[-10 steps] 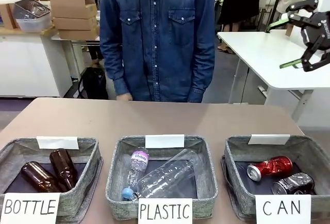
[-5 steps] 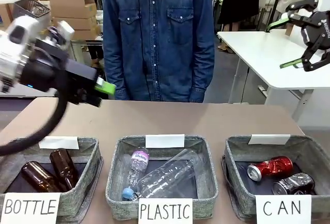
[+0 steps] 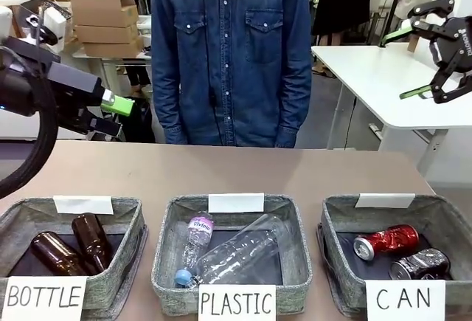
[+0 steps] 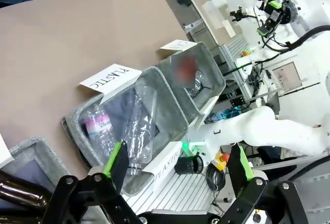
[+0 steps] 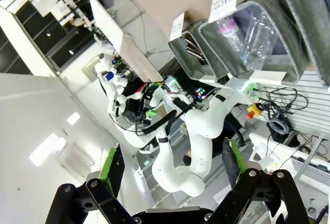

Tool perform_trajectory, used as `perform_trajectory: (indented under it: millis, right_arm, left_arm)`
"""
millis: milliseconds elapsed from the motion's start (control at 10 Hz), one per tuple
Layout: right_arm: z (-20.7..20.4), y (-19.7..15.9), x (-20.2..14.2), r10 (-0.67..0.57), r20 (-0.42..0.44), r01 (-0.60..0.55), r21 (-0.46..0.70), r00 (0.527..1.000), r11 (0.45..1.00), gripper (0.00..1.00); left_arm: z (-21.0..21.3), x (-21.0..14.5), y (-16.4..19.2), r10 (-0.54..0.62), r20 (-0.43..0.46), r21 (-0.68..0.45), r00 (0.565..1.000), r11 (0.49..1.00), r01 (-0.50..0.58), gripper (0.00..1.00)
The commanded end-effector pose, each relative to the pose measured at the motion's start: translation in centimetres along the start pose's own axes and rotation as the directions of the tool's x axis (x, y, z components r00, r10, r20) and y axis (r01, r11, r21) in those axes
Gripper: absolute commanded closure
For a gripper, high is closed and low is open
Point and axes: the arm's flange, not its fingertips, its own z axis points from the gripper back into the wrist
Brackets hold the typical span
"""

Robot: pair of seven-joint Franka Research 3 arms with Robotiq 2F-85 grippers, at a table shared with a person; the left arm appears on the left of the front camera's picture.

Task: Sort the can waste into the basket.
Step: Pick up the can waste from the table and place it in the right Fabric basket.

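From the front, both cans (image 3: 398,251) lie in my CAN basket (image 3: 335,221) at near right. My left claw (image 4: 178,165) gapes empty over the PLASTIC basket (image 4: 170,105); it has drawn back leftward. My right claw (image 3: 431,48) hangs open, high right.

Front view: fixed, looking level across the brown table (image 3: 243,170) toward the far side, 3 grey fabric baskets close along the lower frame. Left wrist view: tilted, high above the table. Right wrist view: rolled, farther off. Shared by all 3: grey fabric basket signed "PLASTIC" (image 3: 166,262) (image 4: 165,98) (image 5: 291,72).
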Motion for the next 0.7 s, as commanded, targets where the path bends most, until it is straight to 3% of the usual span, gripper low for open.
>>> perform_trajectory:
  millis: [0, 600]
  right_arm:
    - [0.43, 0.02, 0.0, 0.017, -0.004, -0.018, -0.012, 1.0, 1.0, 0.0]
    - [0.43, 0.02, 0.0, 0.017, -0.004, -0.018, -0.012, 1.0, 1.0, 0.0]
  left_arm:
    - [-0.34, -0.18, 0.16, -0.018, -0.011, -0.005, 1.0, 1.0, 0.018, 0.0]
    - [-0.34, -0.18, 0.16, -0.018, -0.011, -0.005, 1.0, 1.0, 0.018, 0.0]
